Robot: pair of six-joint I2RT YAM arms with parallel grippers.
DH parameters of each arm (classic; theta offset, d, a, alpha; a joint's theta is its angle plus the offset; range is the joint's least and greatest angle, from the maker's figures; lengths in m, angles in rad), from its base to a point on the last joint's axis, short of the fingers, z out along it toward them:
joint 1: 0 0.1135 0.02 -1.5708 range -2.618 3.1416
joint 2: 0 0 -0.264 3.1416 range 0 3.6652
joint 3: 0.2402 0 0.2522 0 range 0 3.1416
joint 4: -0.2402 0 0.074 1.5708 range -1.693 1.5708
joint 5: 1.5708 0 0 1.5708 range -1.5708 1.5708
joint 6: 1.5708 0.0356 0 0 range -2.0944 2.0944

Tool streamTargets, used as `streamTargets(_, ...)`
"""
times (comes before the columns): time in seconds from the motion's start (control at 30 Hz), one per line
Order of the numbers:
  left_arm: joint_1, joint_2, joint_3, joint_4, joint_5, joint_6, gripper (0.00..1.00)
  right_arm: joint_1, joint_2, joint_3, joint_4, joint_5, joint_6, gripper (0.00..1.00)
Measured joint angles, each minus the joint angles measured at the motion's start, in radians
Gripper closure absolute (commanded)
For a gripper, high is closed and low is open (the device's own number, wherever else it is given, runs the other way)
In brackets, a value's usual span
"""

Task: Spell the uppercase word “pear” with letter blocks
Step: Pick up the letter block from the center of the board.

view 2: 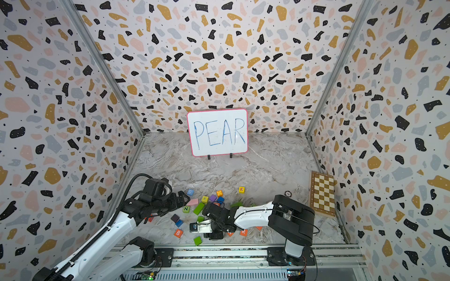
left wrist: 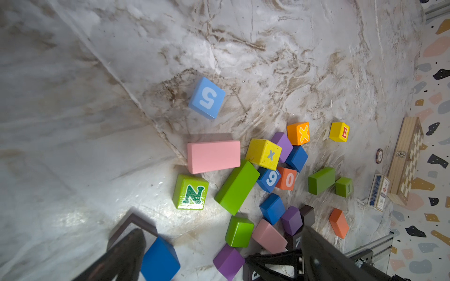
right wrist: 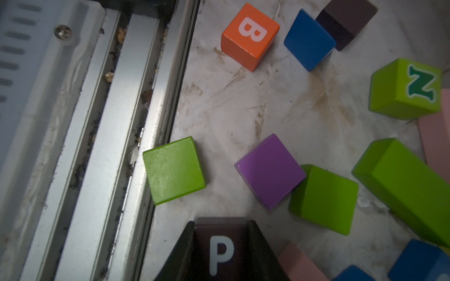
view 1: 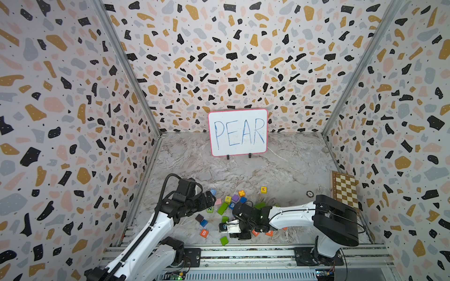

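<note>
The picture's edge cuts off the P block (right wrist: 220, 245).

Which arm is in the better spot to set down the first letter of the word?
Right. The right gripper is shut on the dark P block, so the block only needs placing. The left gripper is open and empty, near the pink block.

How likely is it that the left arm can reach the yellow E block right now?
Probably yes: the E block stands alone beyond the pile, uncovered, and the left arm has its jaws open and empty.
</note>
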State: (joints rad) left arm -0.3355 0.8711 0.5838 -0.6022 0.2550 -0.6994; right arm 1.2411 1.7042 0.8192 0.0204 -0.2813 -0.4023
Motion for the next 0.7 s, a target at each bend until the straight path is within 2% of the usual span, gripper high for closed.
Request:
streamTargets(0.3, 0.005, 0.002, 0.017, -0.025, -0.008, 0.018, 0.01, 0.006, -0.002, 0.033, -0.064, 0.059, 0.036, 0.75)
streamTargets(0.47, 0.006, 0.048, 0.072, -0.017, 0.000, 0.035, 0.01, 0.006, -0.008, 0.033, -0.068, 0.089, 0.066, 0.77)
streamTargets(0.7, 0.010, 0.079, 0.077, 0.021, 0.010, 0.034, 0.01, 0.002, -0.045, 0.033, -0.075, 0.122, 0.103, 0.78)
